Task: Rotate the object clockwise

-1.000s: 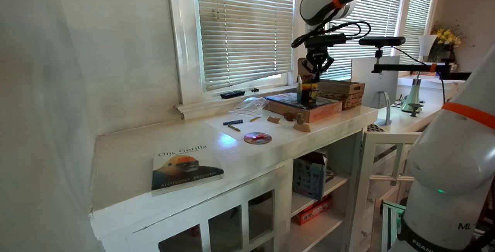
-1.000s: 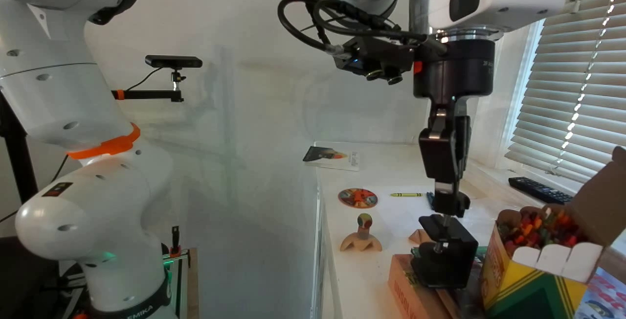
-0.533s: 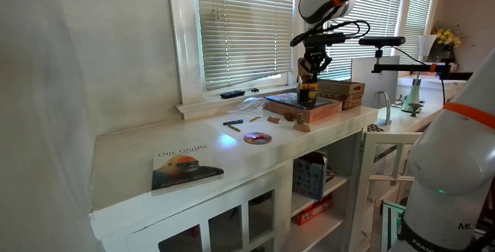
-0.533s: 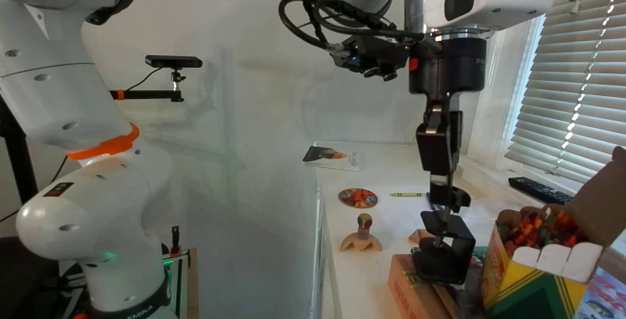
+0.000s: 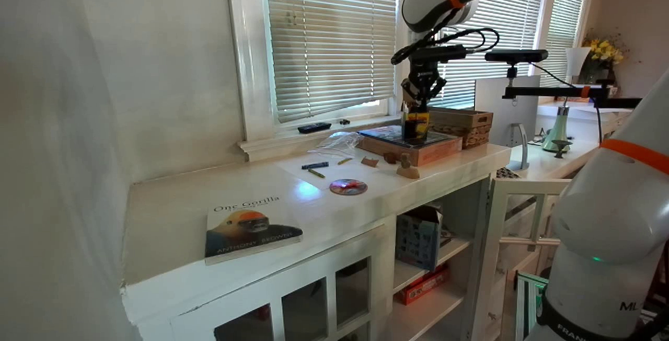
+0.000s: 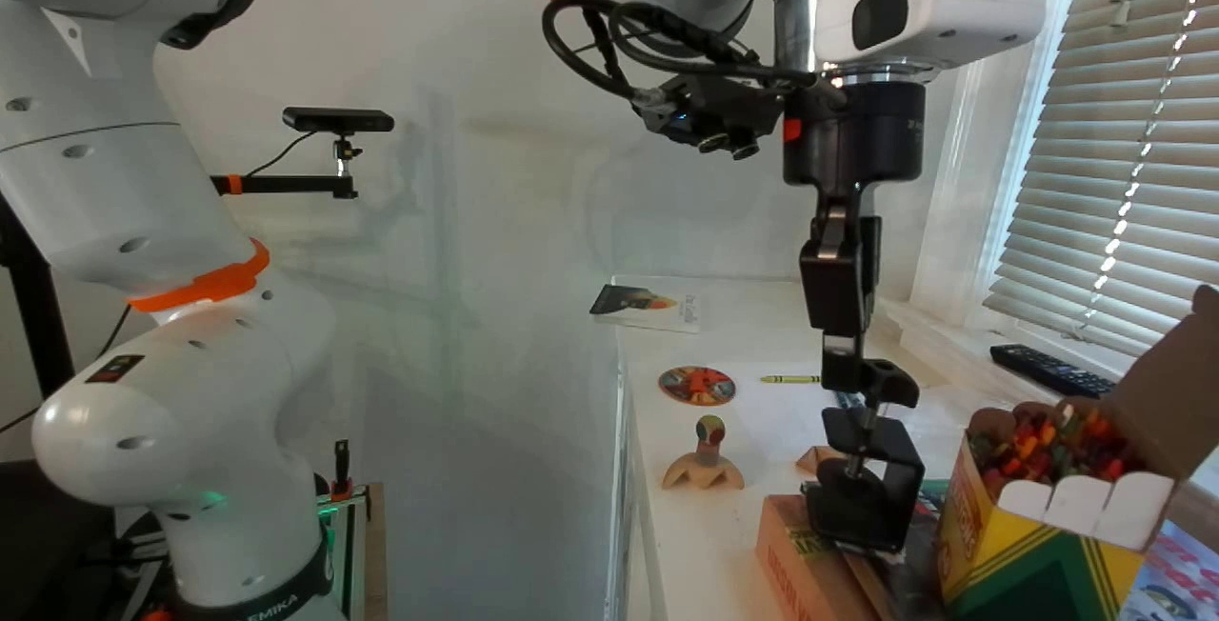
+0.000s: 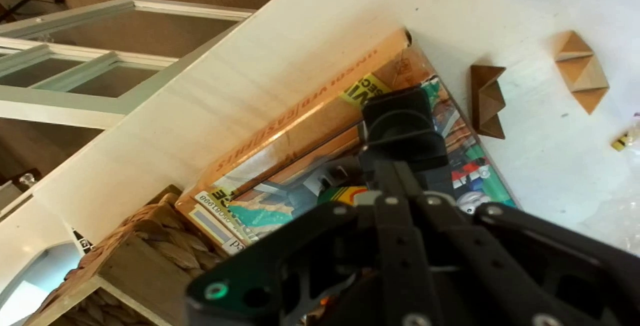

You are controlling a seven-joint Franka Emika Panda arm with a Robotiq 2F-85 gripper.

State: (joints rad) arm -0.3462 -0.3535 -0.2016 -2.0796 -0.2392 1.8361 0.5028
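At four o'clock in an exterior view, over the flat orange-brown cardboard box (image 6: 812,564), the closed claw (image 6: 845,375) touches the black C-shaped clamp (image 6: 876,504) at its dark knob (image 6: 893,383); so slight a contact may slip, or turn the knob alone.

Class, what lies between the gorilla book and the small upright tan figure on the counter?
A round, multicoloured disc lies between the book and the tan figure, in both exterior views.
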